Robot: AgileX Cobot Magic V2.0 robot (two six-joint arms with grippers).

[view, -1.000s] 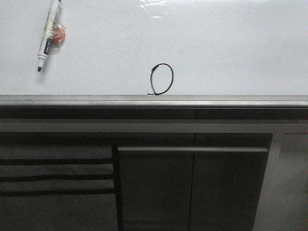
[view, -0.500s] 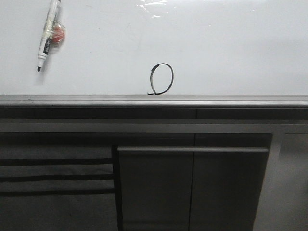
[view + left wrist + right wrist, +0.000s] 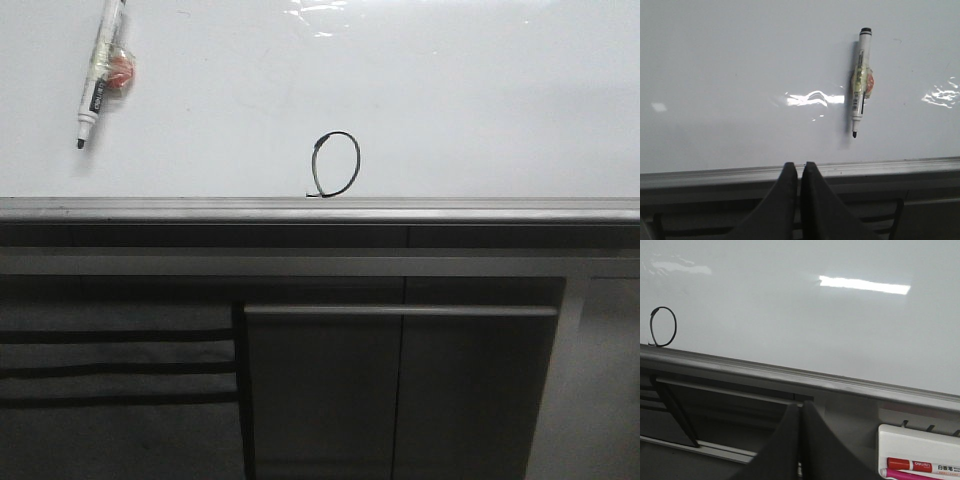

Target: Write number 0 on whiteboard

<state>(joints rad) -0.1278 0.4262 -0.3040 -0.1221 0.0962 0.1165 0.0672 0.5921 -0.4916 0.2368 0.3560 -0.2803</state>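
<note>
The number 0 [image 3: 336, 164], a thin black oval outline, stands on the whiteboard [image 3: 480, 110] just above its grey frame edge [image 3: 320, 208]; it also shows in the right wrist view [image 3: 663, 327]. A white marker pen [image 3: 100, 75] with its black tip uncapped lies on the board at the upper left, also in the left wrist view [image 3: 860, 82]. My left gripper [image 3: 799, 167] is shut and empty, back at the frame edge, apart from the pen. My right gripper [image 3: 800, 407] is shut and empty, below the frame. Neither gripper shows in the front view.
A dark grey panelled cabinet [image 3: 400, 390] with a horizontal bar sits below the board. A white tray [image 3: 920, 455] with a red and a pink marker is at the right of the right gripper. Glare spots lie on the board.
</note>
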